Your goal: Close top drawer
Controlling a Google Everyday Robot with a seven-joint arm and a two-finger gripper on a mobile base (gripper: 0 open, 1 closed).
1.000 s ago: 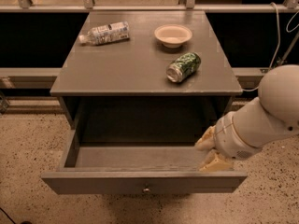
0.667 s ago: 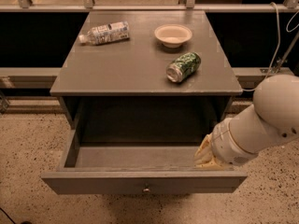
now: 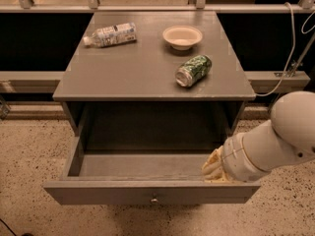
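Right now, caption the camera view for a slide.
Open top drawer with gripper inside; bottle, bowl, can on the cabinet.

- The grey table (image 3: 138, 68) stands on a speckled floor (image 3: 29, 151), and its flat top carries three things.
- A plastic bottle (image 3: 110, 34) lies on its side at about ten o'clock on the top, its cap pointing toward the left edge (the label is mostly white).
- A shallow cream bowl (image 3: 182, 36) sits upright at about one o'clock, well apart from the bottle.
- A green can (image 3: 193, 71) lies on its side at about four o'clock, near the bowl but apart from it, its silvery end turned toward the front.
- The gripper (image 3: 215, 167) is below the top at five o'clock, inside the right front corner of the open top drawer (image 3: 123, 193).
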